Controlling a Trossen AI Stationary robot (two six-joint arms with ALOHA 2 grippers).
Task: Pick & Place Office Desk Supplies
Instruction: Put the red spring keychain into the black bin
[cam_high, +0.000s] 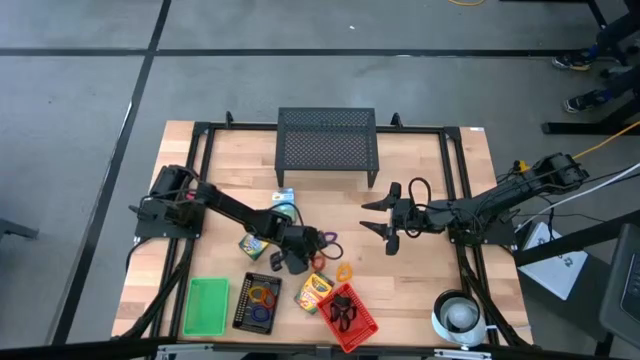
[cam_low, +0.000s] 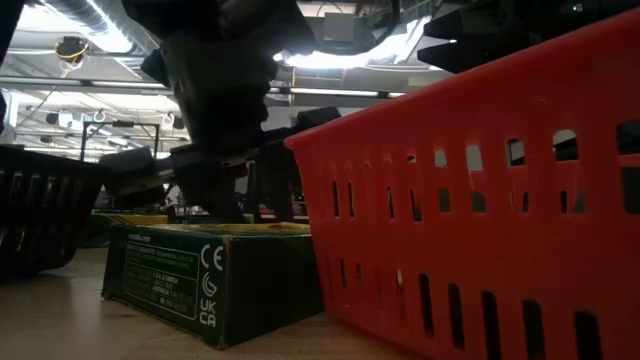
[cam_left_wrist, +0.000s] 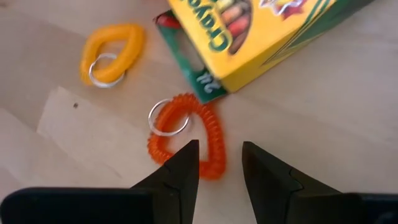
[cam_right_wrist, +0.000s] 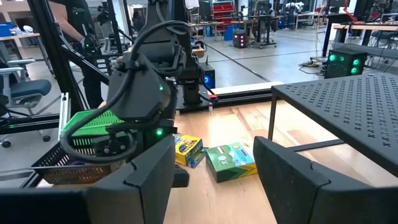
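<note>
Orange coil ring (cam_left_wrist: 186, 134), flat on the table near its middle beside the crayon box (cam_left_wrist: 249, 31), straddled by the open, empty left claw (cam_left_wrist: 221, 165): lower squarely, pinch the coil.

Table: my wooden table (cam_high: 420, 260), black rails along its edges.
12 o'clock: black mesh stand (cam_high: 327, 145).
6 o'clock: red basket (cam_high: 350, 318), crayon box (cam_high: 314, 292), black tray (cam_high: 257, 303), green tray (cam_high: 207, 305).
Centre: orange coil ring (cam_left_wrist: 186, 134), yellow ring (cam_left_wrist: 112, 53).
5 o'clock: white roll (cam_high: 459, 315).
</note>
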